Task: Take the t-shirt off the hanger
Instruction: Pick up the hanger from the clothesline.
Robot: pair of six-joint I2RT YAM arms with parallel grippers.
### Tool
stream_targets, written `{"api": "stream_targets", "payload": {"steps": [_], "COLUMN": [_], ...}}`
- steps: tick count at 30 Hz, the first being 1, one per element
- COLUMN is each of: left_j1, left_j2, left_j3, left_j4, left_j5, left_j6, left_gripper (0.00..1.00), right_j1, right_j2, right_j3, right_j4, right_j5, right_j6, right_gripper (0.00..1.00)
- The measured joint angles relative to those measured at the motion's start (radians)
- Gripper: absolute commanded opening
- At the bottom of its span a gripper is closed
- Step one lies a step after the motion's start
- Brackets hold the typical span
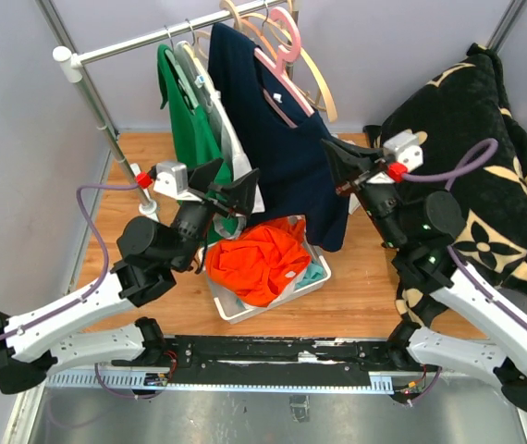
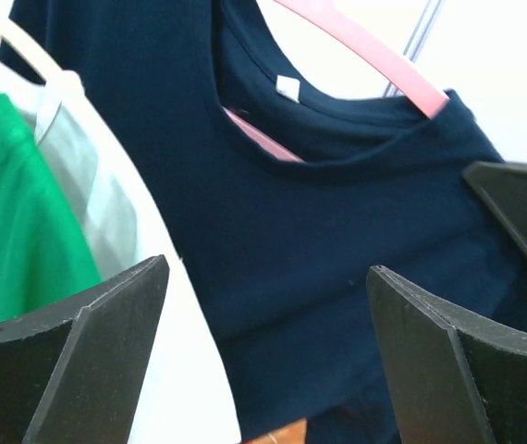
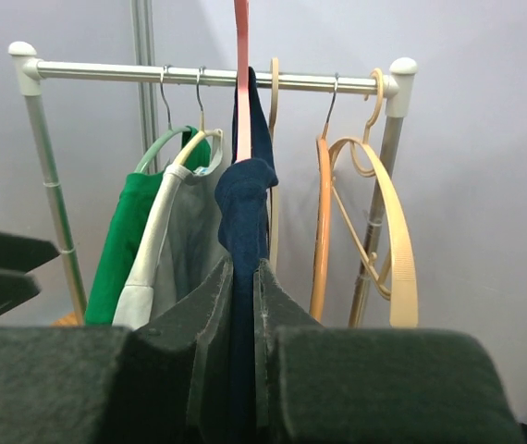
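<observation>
Rack at the far side of the table [image 1: 365,296]: the navy t-shirt [image 1: 282,148] is hanging on the pink hanger [image 1: 287,42], which is hooked over the rail [image 1: 153,37]. The neckline is sitting around the hanger arms, so the task is not yet done. The right gripper [image 1: 337,162] is reaching in from the shirt's right edge. In its wrist view the jaws are pressing together on a fold of navy fabric below the shoulder. This is probably anchoring that side so the cloth can be drawn down off the hanger arm. The left gripper [image 1: 236,190] is hovering in front of the shirt's body with jaws standing wide apart and nothing between them, facing the chest below the collar. It is likely lining up for a second grip. A green shirt [image 1: 189,129] and a pale grey shirt [image 1: 228,139] are hanging just beside the navy one on the left, so a careless closing could be catching the wrong cloth. Empty wooden hangers [image 3: 365,213] are hanging to the right. A basket [image 1: 236,310] holding an orange garment [image 1: 259,259] is sitting under the rack, seemingly waiting as the drop spot.
</observation>
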Motion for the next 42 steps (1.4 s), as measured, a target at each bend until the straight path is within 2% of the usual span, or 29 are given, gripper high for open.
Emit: {"api": "stream_targets", "payload": {"steps": [5, 9, 12, 19, 23, 27, 28, 29, 30, 31, 32, 34, 42], "left_j1": [0.000, 0.004, 0.043, 0.166, 0.205, 0.233, 0.239, 0.243, 0.245, 0.246, 0.248, 0.250, 0.252], "left_j2": [0.122, 0.238, 0.303, 0.396, 0.430, 0.449, 0.453, 0.454, 0.456, 0.457, 0.457, 0.457, 0.457], "left_j3": [0.130, 0.291, 0.383, 0.484, 0.499, 0.499, 0.499, 0.499, 0.499, 0.499, 0.499, 0.500, 0.513], "left_j4": [0.014, 0.001, -0.006, -0.010, -0.010, -0.014, -0.014, -0.014, -0.013, -0.012, -0.011, -0.009, -0.043], "left_j5": [0.014, 0.012, 0.039, 0.097, 0.123, 0.146, 0.153, 0.158, 0.165, 0.174, 0.183, 0.209, 0.377], "left_j6": [0.077, 0.163, 0.204, 0.229, 0.232, 0.226, 0.225, 0.221, 0.222, 0.222, 0.220, 0.221, 0.207], "left_gripper": [0.92, 0.92, 0.92, 0.90, 0.85, 0.71, 0.63, 0.50, 0.44, 0.29, 0.19, 0.03, 0.00], "right_j1": [0.000, 0.000, 0.000, 0.000, 0.000, 0.000, 0.000, 0.000, 0.000, 0.000, 0.000, 0.000, 0.000], "right_j2": [-0.127, -0.208, -0.250, -0.312, -0.341, -0.365, -0.367, -0.369, -0.372, -0.374, -0.374, -0.373, -0.362], "right_j3": [-0.058, -0.097, -0.124, -0.169, -0.184, -0.195, -0.195, -0.195, -0.195, -0.195, -0.195, -0.196, -0.209], "right_j4": [-0.024, -0.033, -0.046, -0.101, -0.124, -0.143, -0.146, -0.146, -0.146, -0.147, -0.147, -0.147, -0.126], "right_j5": [-0.029, -0.059, -0.083, -0.124, -0.137, -0.142, -0.142, -0.142, -0.142, -0.142, -0.142, -0.142, -0.132], "right_j6": [-0.018, -0.039, -0.049, -0.059, -0.059, -0.058, -0.058, -0.058, -0.058, -0.058, -0.058, -0.058, -0.058], "right_gripper": [0.01, 0.01, 0.01, 0.01, 0.01, 0.01, 0.01, 0.01, 0.01, 0.01, 0.01, 0.01, 0.01]}}
